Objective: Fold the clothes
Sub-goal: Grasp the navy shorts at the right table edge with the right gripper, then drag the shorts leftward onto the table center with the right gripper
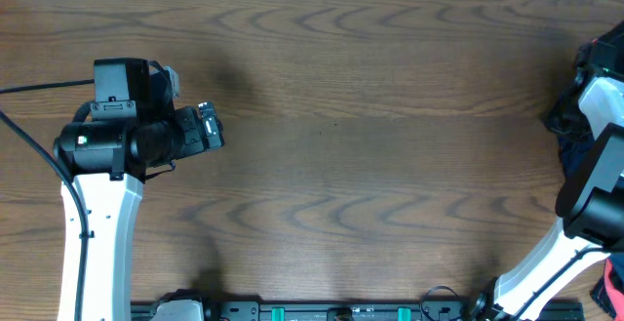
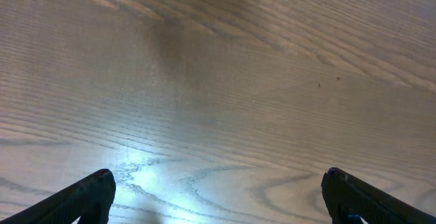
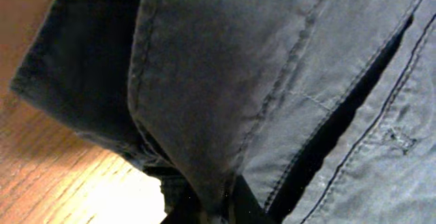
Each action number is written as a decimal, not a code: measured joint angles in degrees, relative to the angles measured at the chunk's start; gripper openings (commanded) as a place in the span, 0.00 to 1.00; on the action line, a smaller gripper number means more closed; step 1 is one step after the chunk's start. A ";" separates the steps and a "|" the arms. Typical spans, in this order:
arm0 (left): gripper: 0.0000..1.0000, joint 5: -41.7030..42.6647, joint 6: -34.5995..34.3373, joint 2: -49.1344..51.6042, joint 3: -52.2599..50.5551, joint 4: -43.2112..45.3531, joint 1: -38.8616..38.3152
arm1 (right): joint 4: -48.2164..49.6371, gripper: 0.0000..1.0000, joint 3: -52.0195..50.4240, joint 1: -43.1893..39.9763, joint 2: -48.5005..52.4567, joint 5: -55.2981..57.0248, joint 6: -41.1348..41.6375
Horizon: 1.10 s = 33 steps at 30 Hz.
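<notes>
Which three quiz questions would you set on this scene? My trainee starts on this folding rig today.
1. True or false: the left gripper hangs open over bare wooden table.
2. In the overhead view, where are the navy shorts? A: table centre. B: far right edge. C: near the left edge.
3. Fill in: the right gripper is shut on the ____.

Key: 1 true; 2 B; 3 shorts.
</notes>
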 measured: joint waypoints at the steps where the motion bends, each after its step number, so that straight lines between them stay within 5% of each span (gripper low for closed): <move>1: 0.98 0.00 0.02 0.00 0.00 0.00 0.00 | -0.02 0.01 0.00 0.00 -0.37 -0.02 0.17; 15: 0.98 0.00 0.00 0.00 0.00 0.09 0.00 | 2.19 0.01 0.07 1.75 -19.41 -11.89 1.62; 33: 0.98 -2.49 0.00 -2.97 0.00 0.09 0.83 | 11.26 0.03 0.07 35.71 -19.58 -23.41 5.40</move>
